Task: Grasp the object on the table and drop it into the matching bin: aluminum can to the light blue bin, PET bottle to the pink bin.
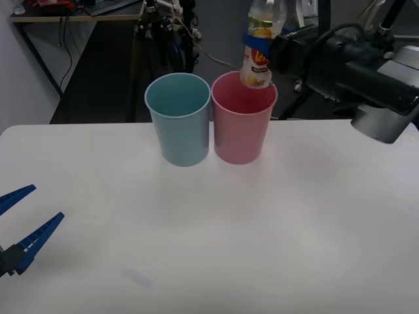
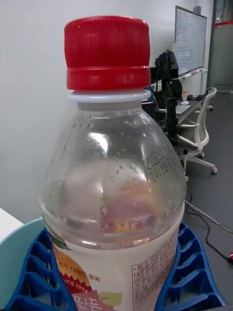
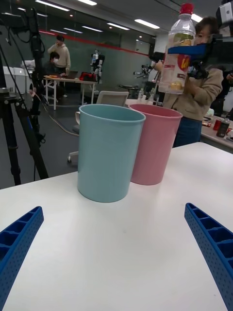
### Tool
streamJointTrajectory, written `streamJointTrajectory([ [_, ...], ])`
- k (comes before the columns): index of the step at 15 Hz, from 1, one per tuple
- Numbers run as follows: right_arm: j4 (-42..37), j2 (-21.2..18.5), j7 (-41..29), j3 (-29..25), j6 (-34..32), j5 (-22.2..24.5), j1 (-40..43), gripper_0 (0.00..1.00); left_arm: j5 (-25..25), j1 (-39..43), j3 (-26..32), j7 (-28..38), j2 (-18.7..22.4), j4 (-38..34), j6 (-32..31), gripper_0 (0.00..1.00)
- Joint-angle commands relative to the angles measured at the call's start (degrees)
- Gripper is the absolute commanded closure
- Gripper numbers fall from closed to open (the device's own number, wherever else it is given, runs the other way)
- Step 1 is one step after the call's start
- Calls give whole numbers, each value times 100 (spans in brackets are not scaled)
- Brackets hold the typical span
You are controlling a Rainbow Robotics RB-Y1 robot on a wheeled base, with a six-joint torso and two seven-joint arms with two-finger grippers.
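**Bottle held above the pink bin**

Above the pink bin (image 1: 241, 118), near the far edge of the table (image 1: 209, 229), we see the right gripper (image 1: 260, 44) with its blue ribbed fingers (image 2: 194, 272) closed on the body of the bottle (image 1: 260, 49), one on each side of the yellow-orange label. The bottle stands upright in the grip with its red cap (image 2: 107, 51) on top, and its base hangs over the bin's opening, clear of the table. The black right arm reaches in from the right.

Just beside the pink bin, on its left and touching or nearly touching it, stands the light blue bin (image 1: 178, 118).

Over the table's near left corner we find the left gripper (image 1: 14, 222), its fingers (image 3: 211, 248) spread wide apart and holding nothing.
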Motion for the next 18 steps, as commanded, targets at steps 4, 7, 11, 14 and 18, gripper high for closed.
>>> streamJointTrajectory([
  [4,700,772,-118,6,5,643,-177,100,0,0,0,0,0,0,0,0],
  [7,1025,1079,-180,-3,-4,977,-230,100,0,0,0,0,0,0,0,0],
  [11,1025,1079,-215,6,5,994,-221,100,0,0,0,0,0,0,0,0],
  [14,1025,1079,-215,15,-4,1056,-230,0,0,0,0,0,0,0,0,0],
  [18,999,1071,-224,15,5,1065,-238,0,0,0,0,0,0,0,0,0],
])
